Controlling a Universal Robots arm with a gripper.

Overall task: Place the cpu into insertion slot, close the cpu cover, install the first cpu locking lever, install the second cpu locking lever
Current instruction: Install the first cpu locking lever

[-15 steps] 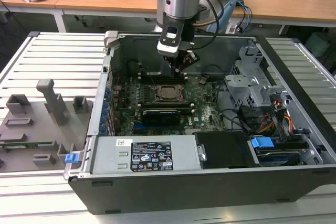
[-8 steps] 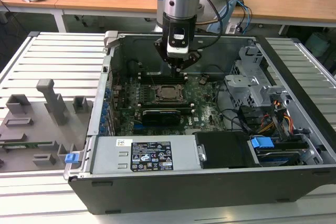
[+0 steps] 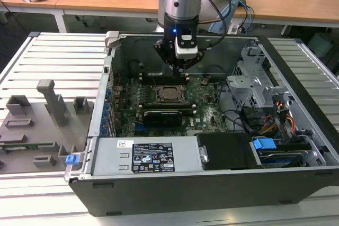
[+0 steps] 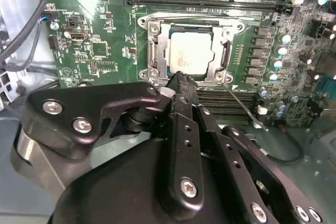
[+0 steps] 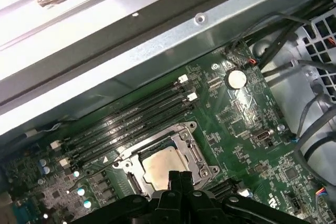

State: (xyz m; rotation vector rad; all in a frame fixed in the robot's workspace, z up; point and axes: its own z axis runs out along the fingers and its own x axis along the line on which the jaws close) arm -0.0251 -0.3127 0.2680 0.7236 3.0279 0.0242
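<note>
Green circuit board (image 4: 94,51) carries one cpu (image 4: 191,53) under one cpu cover (image 4: 154,51), one closed gripper (image 4: 177,76) beside.

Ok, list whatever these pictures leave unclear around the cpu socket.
- Second wrist view: the tool covers the cpu cover's edge beneath it and whatever its tip touches.
- First wrist view: the tool hides part of the cpu.
- Exterior view: contact between tool and cpu cover too small to judge.

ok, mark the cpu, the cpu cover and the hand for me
the cpu (image 4: 191,51): second wrist view, middle of its pale metal face.
the cpu cover (image 4: 159,51): second wrist view, the frame's side rail beside the cpu.
the hand (image 4: 178,78): second wrist view, midway between its fingertips.
</note>
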